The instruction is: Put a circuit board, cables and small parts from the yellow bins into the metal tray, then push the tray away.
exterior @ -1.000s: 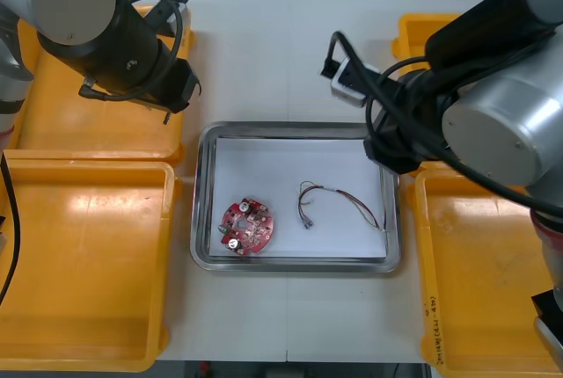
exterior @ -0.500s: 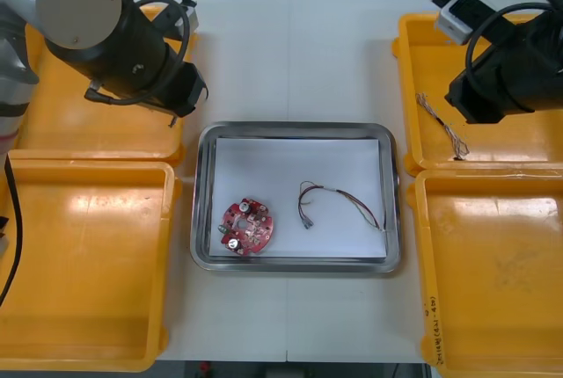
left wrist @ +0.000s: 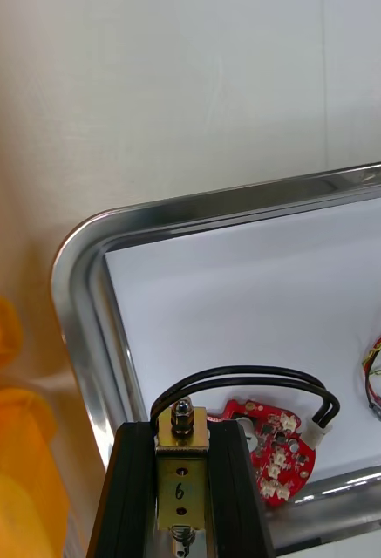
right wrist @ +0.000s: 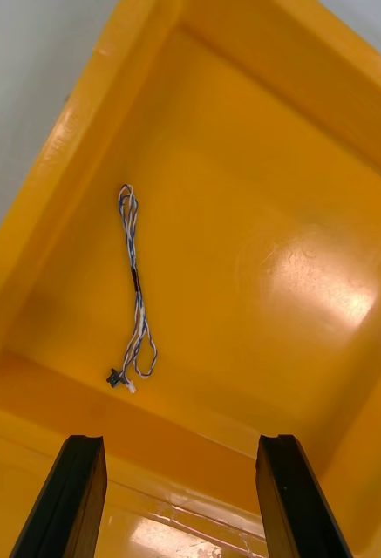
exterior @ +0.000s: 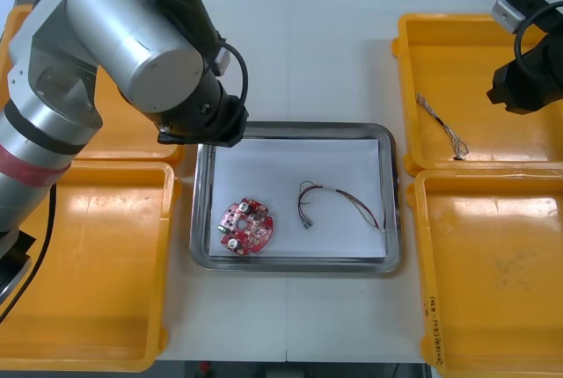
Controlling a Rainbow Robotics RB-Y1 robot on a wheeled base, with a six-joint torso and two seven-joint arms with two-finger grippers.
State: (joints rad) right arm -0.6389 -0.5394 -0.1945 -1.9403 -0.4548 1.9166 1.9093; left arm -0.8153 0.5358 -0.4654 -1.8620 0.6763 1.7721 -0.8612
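- Front view: the tray [exterior: 290,264] holds a circuit board [exterior: 245,227] and a red and yellow cable [exterior: 339,201], lying apart. The left arm [exterior: 141,44] reaches over the tray's far left corner.
- Right wrist view: the right gripper [right wrist: 181,453], fingers spread, hangs over a yellow bin [right wrist: 286,218] holding a blue and white cable [right wrist: 135,288].
- Left wrist view: the left gripper [left wrist: 180,436] pinches a black cable [left wrist: 242,379] by its metal end, above the tray.

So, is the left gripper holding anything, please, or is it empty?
Holding: the left gripper clamps a small metal part with a looped black cable, above the metal tray.
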